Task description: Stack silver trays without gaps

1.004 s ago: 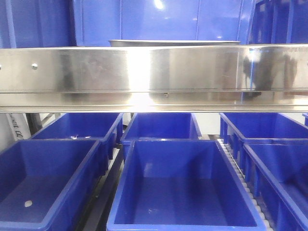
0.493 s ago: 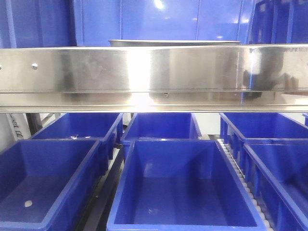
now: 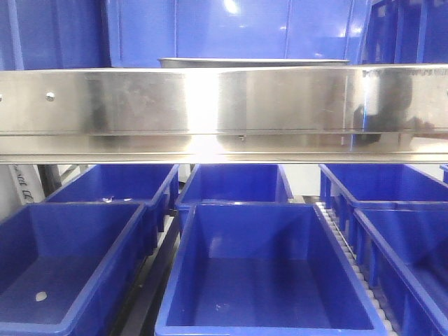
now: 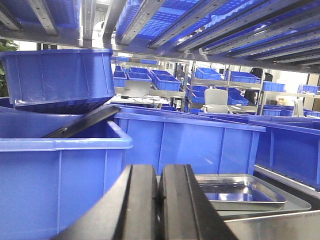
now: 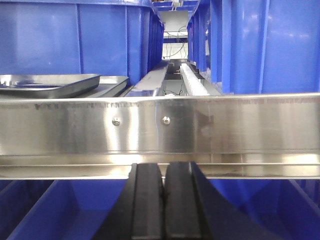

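Observation:
Two silver trays show in the left wrist view, to the right of and beyond my fingers. The upper silver tray [image 4: 240, 192] lies on a lower silver tray [image 4: 296, 203], whose rim sticks out to the right. My left gripper [image 4: 158, 170] is shut, empty, and short of them. In the right wrist view the silver trays [image 5: 47, 84] sit on the shelf at upper left, behind the steel band. My right gripper [image 5: 163, 167] is shut and empty, just below that band. The front view shows only a tray edge [image 3: 252, 61] above the band, and no gripper.
A long mirror-like steel band [image 3: 224, 112] with screws crosses the front view and also the right wrist view, where the band [image 5: 210, 130] is close ahead. Blue bins [image 3: 269, 273] fill the level below. Tall blue bins [image 4: 55, 180] stand left of and behind the trays. Shelf rails [image 4: 150, 20] run overhead.
The dark reflection at the right end of the steel band has shifted slightly. Nothing else has visibly moved.

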